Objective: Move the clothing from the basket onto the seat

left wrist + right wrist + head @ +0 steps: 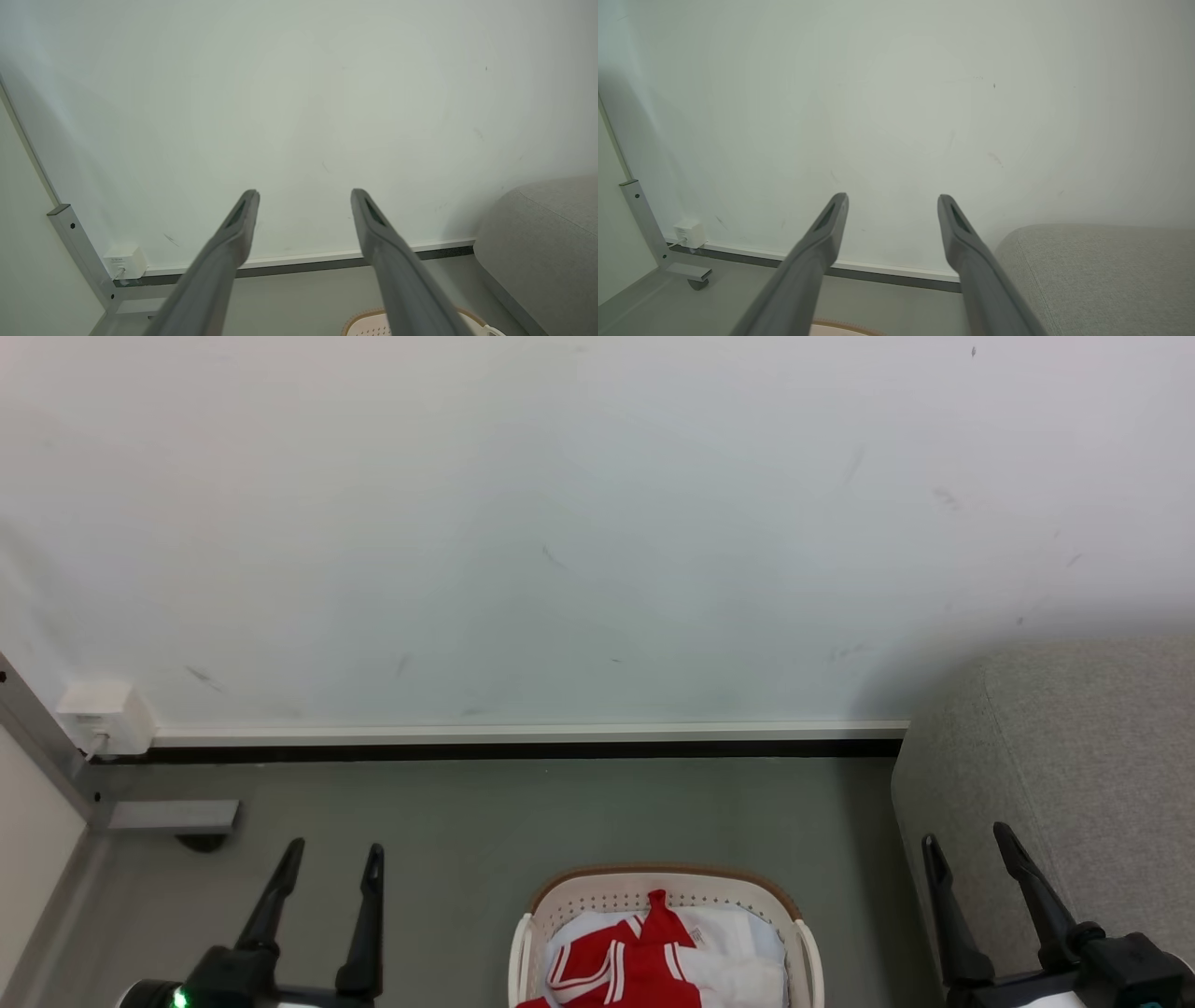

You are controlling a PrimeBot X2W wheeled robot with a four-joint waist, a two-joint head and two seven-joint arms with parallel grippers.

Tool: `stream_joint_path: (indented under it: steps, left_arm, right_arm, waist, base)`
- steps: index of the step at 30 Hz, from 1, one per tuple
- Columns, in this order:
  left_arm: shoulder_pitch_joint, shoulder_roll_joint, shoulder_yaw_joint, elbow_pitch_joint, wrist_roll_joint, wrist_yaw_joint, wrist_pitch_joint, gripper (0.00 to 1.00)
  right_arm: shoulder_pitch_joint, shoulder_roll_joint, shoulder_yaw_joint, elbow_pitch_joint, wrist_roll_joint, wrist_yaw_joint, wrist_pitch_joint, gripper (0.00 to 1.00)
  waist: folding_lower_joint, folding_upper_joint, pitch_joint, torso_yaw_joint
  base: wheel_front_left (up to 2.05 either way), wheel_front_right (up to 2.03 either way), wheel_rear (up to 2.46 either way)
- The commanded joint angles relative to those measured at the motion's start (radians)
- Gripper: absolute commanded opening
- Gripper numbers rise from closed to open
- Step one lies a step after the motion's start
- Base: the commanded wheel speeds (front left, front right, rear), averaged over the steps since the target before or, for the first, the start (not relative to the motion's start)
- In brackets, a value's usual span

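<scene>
Closest in, at the bottom of the head view, the left gripper (334, 849) and the right gripper (965, 835) flank the basket (665, 874), each with its jaws spread wide and nothing between them. The clothing (644, 959) lies inside the basket, a red heap with white stripe trim on top of more clothing in white. The basket stands on the grey floor (467, 821), near the seat (1074, 756) to its right, with a strip of floor between them. To my eye the job is at its very first step: nothing lifted, nothing on the seat. The next move calls for the robot to bend lower and bring one gripper down onto the red cloth. It must pinch garment, then carry it off to the right. In the left wrist view the left gripper (304, 193) points at the bare wall (299, 93), jaws wide. A sliver of the basket (364, 326) shows low down, and the seat (546, 233) is at the right. In the right wrist view the right gripper (892, 198), jaws just as wide and empty, faces that wall. The seat (1101, 270) lies at its lower right, and a thin arc of the basket (838, 330) sits at the bottom edge. Counting up: two grippers, one basket, one seat, one heap of clothing. How many garments are in it I cannot tell.
</scene>
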Motion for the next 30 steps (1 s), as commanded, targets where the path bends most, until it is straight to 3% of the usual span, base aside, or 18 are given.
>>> stream_joint_path:
  steps: [1, 10, 21, 30]
  left_arm:
    - [0.006, -0.001, 0.004, 0.001, 0.004, -0.001, 0.000, 1.00]
    - [0.008, -0.005, 0.013, 0.003, 0.003, -0.005, 0.000, 1.00]
    - [-0.028, -0.012, 0.032, 0.008, -0.019, -0.033, 0.000, 1.00]
    - [-0.130, -0.005, 0.016, 0.070, -0.056, -0.080, 0.000, 1.00]
  right_arm:
    - [0.002, -0.001, 0.000, -0.004, 0.004, -0.002, -0.003, 1.00]
    - [-0.001, -0.008, 0.006, -0.011, 0.009, -0.002, -0.003, 1.00]
    - [-0.037, -0.023, 0.001, -0.032, 0.011, -0.002, -0.002, 1.00]
    - [-0.102, -0.009, -0.009, -0.080, 0.036, -0.002, -0.002, 1.00]
  waist:
    - [0.0000, -0.0001, 0.000, 0.000]
    - [0.0000, -0.0001, 0.006, -0.012]
    - [0.0000, -0.0001, 0.065, -0.103]
    - [0.0000, -0.0001, 0.223, -0.177]
  base:
    - [0.00, 0.00, 0.00]
    - [0.00, 0.00, 0.00]
    - [0.00, 0.00, 0.00]
    - [0.00, 0.00, 0.00]
